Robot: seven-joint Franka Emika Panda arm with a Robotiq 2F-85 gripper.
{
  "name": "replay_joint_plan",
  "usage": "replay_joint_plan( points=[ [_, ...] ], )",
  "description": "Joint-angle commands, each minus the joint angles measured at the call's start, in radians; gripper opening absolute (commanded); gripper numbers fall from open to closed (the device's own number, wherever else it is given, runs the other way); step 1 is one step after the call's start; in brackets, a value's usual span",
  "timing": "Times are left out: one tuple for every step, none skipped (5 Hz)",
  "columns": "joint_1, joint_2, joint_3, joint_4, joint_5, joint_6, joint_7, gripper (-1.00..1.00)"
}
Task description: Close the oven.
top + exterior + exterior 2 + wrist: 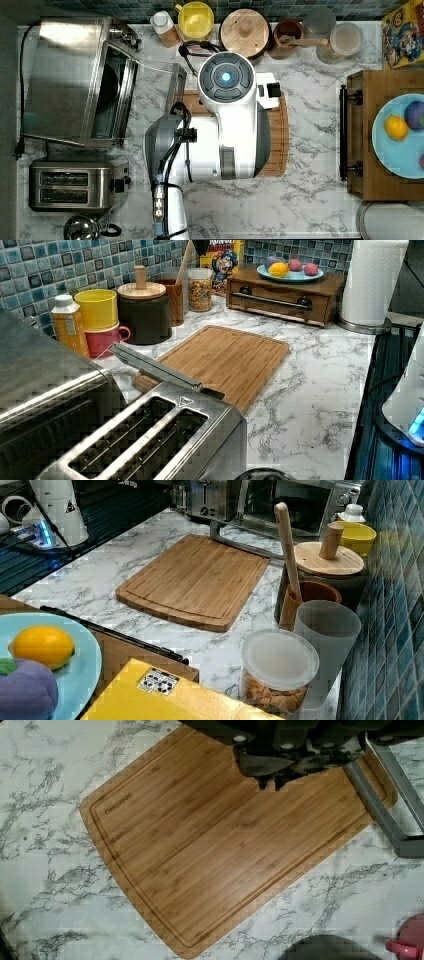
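Marble counter (310, 165), arm (235, 130) above cutting board (225, 850), oven (75, 80) open

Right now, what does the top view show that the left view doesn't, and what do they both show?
Top view alone: the robot arm over the cutting board, the oven with its dark interior, a black cord beside it, and a kettle.

Left view alone: the pink mug beneath the yellow cup, and the paper towel roll standing upright.

Shared: the open oven door, the two-slot toaster, the cutting board, and the fruit plate.
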Motion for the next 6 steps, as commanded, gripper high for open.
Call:
replay_joint_plan(
  points=[
    [-0.012,-0.024,-0.008,-0.086,0.076,0.105,-0.14,-1.0],
    [-0.025,-0.056,-0.025,-0.202,0.211,0.232,-0.3,-1.0],
    [-0.023,-0.039,-0.04,-0.25,0.291,0.283,-0.38,-1.0],
    [-0.033,-0.033,-0.043,-0.303,0.419,0.352,-0.526,-1.0],
    [-0.013,-0.052,-0.051,-0.382,0.525,0.467,-0.629,-1.0],
    [-0.056,-0.076,-0.017,-0.466,0.708,0.548,-0.808,-1.0]
  ],
)
